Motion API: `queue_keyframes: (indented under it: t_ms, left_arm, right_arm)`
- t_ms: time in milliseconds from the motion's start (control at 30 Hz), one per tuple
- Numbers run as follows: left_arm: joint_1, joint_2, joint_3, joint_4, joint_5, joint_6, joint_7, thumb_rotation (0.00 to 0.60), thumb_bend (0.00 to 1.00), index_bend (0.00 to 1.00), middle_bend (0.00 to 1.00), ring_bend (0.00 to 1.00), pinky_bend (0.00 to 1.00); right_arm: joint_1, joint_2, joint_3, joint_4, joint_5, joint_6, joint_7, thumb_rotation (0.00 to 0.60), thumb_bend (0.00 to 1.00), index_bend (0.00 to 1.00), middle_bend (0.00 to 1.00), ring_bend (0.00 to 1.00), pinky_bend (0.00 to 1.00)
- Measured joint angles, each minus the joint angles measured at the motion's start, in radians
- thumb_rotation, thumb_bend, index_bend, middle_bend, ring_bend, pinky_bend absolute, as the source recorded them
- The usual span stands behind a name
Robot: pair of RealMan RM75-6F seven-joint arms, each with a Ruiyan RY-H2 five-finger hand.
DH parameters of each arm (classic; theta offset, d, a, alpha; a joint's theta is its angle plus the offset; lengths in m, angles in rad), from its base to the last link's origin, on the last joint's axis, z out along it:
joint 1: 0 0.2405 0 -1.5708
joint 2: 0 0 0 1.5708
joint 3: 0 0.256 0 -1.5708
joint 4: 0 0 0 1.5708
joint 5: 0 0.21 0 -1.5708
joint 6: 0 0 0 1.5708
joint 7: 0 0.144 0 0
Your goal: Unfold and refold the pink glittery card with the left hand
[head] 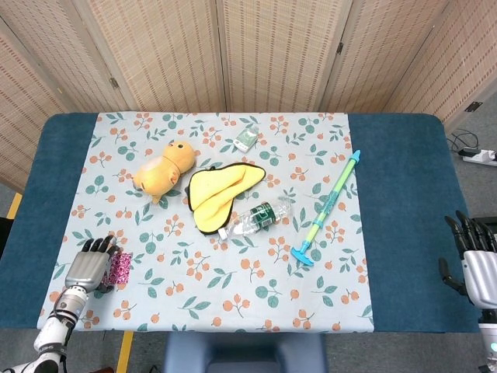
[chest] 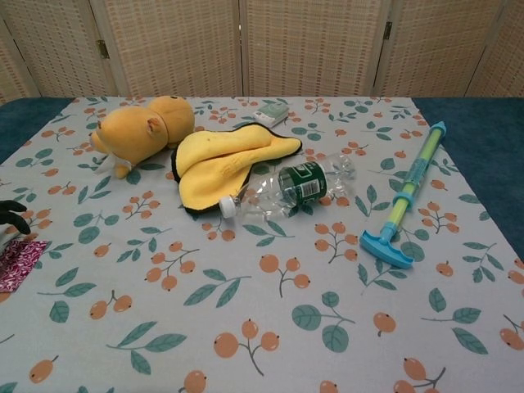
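- My left hand (head: 93,268) lies palm down over the pink glittery card (head: 119,266), fingers extended flat, covering its left part; I cannot tell whether any finger grips it.
- The card's uncovered edge shows just right of that hand, flat on the floral-cloth table (head: 233,295).
- My right hand (head: 475,264) hangs off the table's far right edge, fingers spread, holding nothing.

Pink glittery card (head: 119,266) lies flat near the tablecloth's left edge (partly hidden).
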Motion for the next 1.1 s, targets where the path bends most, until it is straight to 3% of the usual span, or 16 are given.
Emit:
queue_keyframes:
  t_ms: [400,1100]
  left_arm:
    - [-0.013,-0.019,0.007,0.01,-0.016,0.0,-0.006,0.596,0.2,0.2,0.0,0.0,0.0]
    - [-0.046,-0.026,0.007,0.007,-0.044,-0.004,0.005,0.595,0.2,0.29,0.0,0.0,0.0]
  right_arm:
    - [-0.001,0.002,0.001,-0.004,0.003,-0.001,-0.005,0.6,0.52,0.0,0.0,0.0,0.0]
    - [-0.005,0.002,0.002,0.0,0.009,-0.002,0.0,0.6,0.52,0.0,0.0,0.0,0.0]
